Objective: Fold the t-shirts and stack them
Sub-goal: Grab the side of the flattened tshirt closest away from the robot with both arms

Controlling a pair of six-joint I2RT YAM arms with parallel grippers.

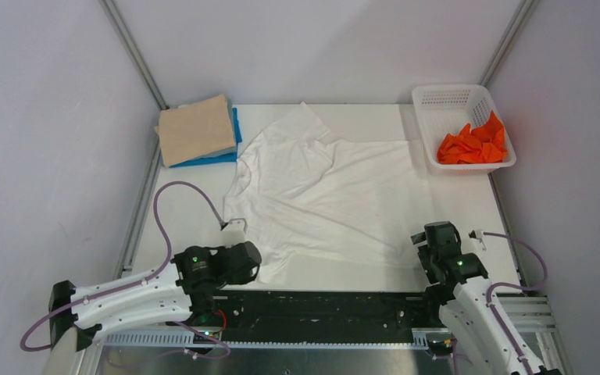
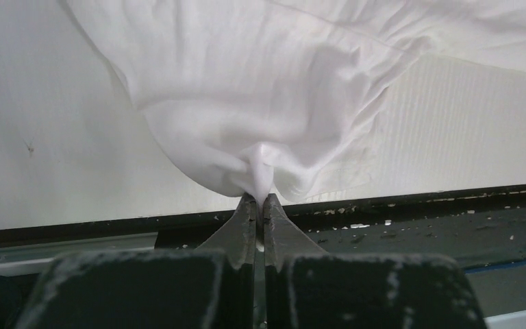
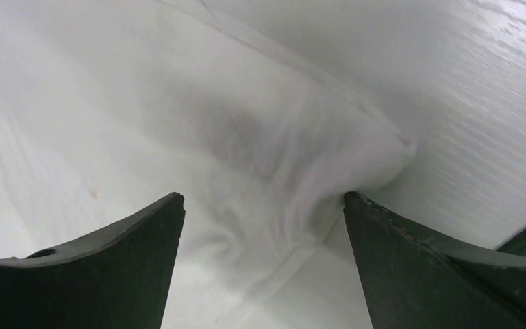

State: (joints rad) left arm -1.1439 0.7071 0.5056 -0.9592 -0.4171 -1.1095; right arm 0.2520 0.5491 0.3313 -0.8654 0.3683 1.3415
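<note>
The thin white t-shirt (image 1: 328,195) lies spread on the table, collar toward the back left. My left gripper (image 1: 256,266) is shut on its near left sleeve; in the left wrist view the pinched cloth (image 2: 264,161) bunches up from the closed gripper (image 2: 259,200). My right gripper (image 1: 423,241) is open at the shirt's near right corner, its jaws standing on either side of the wrinkled hem (image 3: 267,205), gripper (image 3: 264,200). The beige-tan shirt (image 1: 195,129) lies folded on the folded blue shirt (image 1: 230,154) at the back left. The orange shirt (image 1: 475,143) lies crumpled in the basket.
The white lattice basket (image 1: 437,98) stands at the back right corner. Grey walls and metal posts bound the table. A purple cable (image 1: 191,195) loops over the table's left side. The black front rail (image 1: 320,305) runs between the arm bases.
</note>
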